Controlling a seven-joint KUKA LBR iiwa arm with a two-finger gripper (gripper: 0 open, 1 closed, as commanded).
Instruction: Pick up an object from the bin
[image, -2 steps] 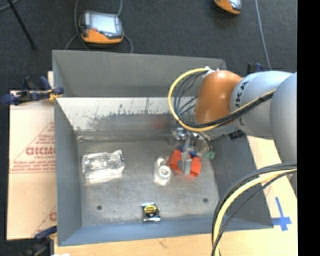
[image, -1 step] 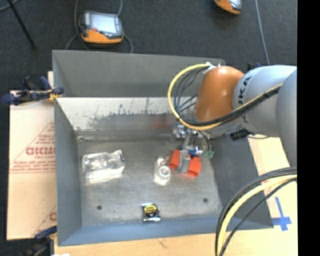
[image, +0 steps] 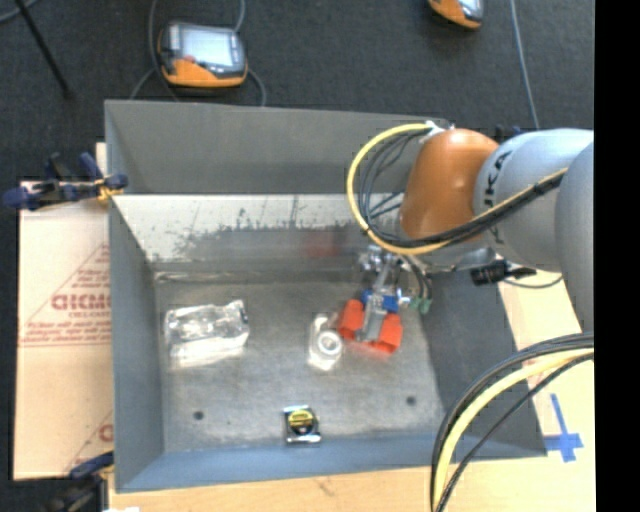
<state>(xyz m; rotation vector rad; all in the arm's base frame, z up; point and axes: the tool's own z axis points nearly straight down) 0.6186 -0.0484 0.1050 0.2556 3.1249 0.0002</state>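
Starting at the near wall of the bin (image: 240, 395), a small yellow-and-black thing (image: 299, 424), perhaps a tape measure, lies alone on the floor, well apart from everything else. Farther in, about the middle of the floor, a white, roundish translucent piece (image: 325, 346) sits just to the left of the gripper's orange-red fingers (image: 349, 321); whether the two touch cannot be told. Well to the left, at about the same depth, a crumpled clear plastic packet (image: 206, 331) lies flat.

The gripper (image: 377, 320) is down beside the white piece, its grey metal end between its fingers so that orange shows to the left and right of it. Whether it is apart, together or clamped on something cannot be told from this angle. Beyond it and to the right, the arm (image: 540, 200), with its orange cover (image: 445, 185) and looped cables, leans in over the far right part of the bin.

As for progress, the approach looks done: the gripper is low, beside the white piece, right of the floor's centre. The white piece appears to rest on the bin floor, so a grasp is unconfirmed and the lift is not yet made. What is left, on this judgement, is to close firmly on an object, such as the white piece beside the fingers, raise it, and carry it up out of the bin.
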